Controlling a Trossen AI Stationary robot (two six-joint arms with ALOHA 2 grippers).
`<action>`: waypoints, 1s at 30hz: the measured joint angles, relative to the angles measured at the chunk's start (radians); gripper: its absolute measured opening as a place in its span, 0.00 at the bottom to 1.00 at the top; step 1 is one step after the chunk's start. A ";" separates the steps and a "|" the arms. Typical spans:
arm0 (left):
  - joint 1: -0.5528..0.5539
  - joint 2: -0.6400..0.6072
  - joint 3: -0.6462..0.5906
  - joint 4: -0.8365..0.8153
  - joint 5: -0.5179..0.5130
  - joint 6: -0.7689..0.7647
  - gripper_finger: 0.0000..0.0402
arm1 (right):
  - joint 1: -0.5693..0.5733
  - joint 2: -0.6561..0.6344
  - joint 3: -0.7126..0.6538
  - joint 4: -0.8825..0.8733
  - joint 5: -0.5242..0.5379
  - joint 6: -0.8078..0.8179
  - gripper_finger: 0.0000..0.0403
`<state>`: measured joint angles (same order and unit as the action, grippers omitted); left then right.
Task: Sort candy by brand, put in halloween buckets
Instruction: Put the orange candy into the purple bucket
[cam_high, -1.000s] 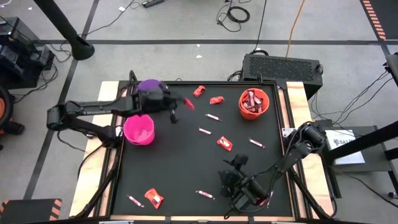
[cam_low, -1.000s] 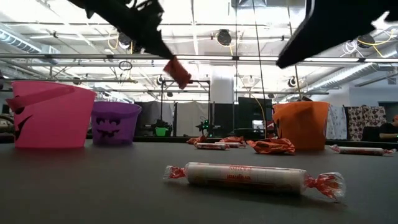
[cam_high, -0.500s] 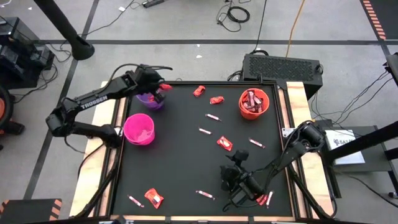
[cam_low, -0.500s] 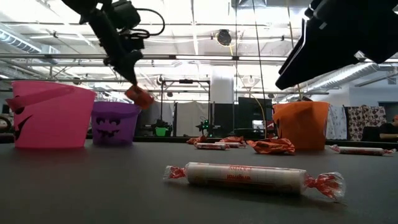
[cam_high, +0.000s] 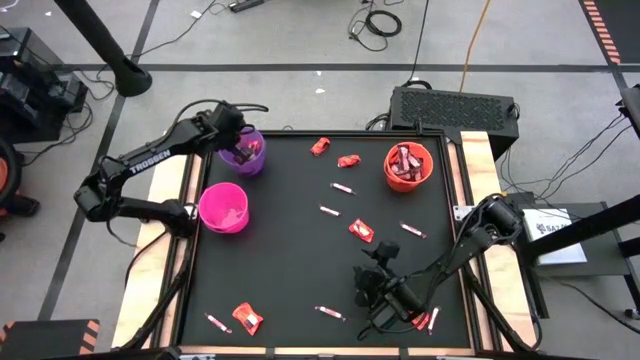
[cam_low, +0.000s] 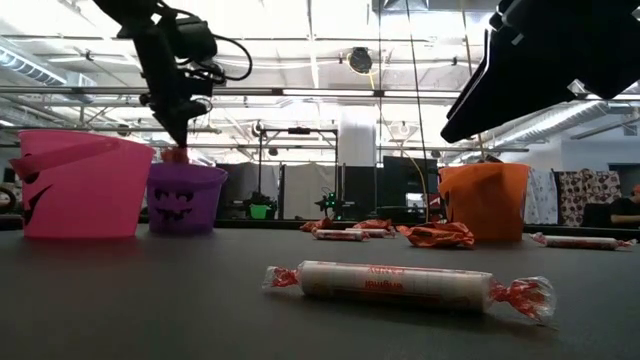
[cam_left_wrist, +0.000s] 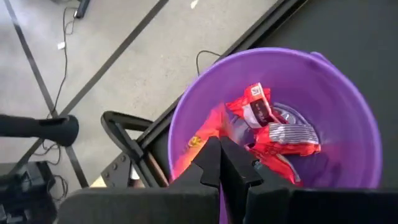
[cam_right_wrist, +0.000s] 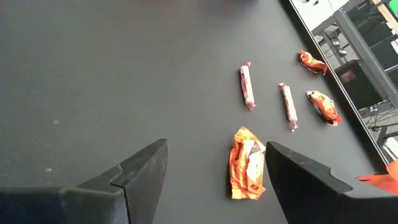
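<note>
Left end effector (cam_high: 243, 150) has swung over from mid-worktop and now sits above the purple bucket (cam_high: 243, 152), fingers pinched on a red candy (cam_left_wrist: 214, 127). Right end effector (cam_right_wrist: 214, 171) has shifted slightly, wide open, empty.

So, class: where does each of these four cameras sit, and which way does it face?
High: above the table, straight down; both arms, left claw over the purple bucket, right claw open.
Low: table height, level across a wrapped stick; arms overhead.
Left wrist: on the left arm, down into the purple bucket; shut fingers pinching a red packet.
Right wrist: on the right arm, toward the table; spread fingers.
Shared: high and left wrist both show the purple bucket.
</note>
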<state>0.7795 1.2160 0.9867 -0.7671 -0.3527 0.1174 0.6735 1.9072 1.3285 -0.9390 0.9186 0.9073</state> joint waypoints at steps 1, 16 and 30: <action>0.000 0.000 0.000 -0.002 0.000 0.000 0.00 | 0.000 0.000 0.000 0.000 0.000 0.000 0.65; -0.001 0.000 0.000 -0.016 0.007 0.015 0.18 | -0.002 0.000 0.000 0.007 0.000 -0.004 0.65; -0.018 0.000 0.000 -0.054 0.045 0.019 0.32 | -0.021 0.000 0.000 0.016 0.001 -0.004 0.65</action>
<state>0.7616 1.2163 0.9867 -0.8210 -0.3075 0.1368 0.6525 1.9072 1.3289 -0.9226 0.9192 0.9038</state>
